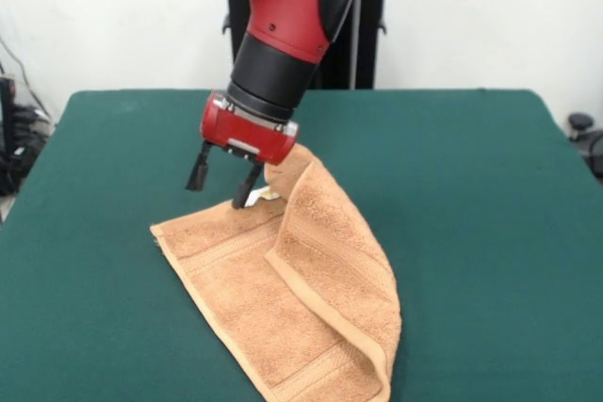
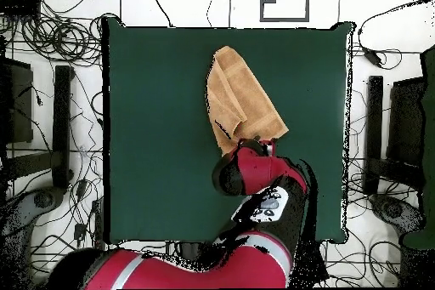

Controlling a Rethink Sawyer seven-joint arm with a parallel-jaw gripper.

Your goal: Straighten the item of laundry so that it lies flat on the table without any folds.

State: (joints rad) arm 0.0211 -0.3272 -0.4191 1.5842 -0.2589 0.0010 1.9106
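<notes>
Front view, nearest the camera: towel [image 1: 283, 298] lies on the green table [image 1: 490, 233], its lower corner almost at the picture's bottom edge. Orange-tan terry, woven border bands visible. Not flat: the right-hand part is folded over the rest, forming a raised ridge that runs from the near corner up toward the gripper. Left part lies flat on the felt with its hemmed edge exposed.

Farther back: small white tag [image 1: 268, 195] shows at the towel's far end, just beside the lower finger. Gripper [image 1: 222, 184] hangs over that far end, its two black fingers spread apart with nothing between them; one fingertip sits at or just above the cloth by the tag, contact unclear.

Behind: red and black arm [image 1: 283, 16] comes down from the top.

Overhead view: towel [image 2: 242, 99] lies in the table's [image 2: 153, 133] middle-right area, arm [image 2: 263, 176] covering its near end.
</notes>
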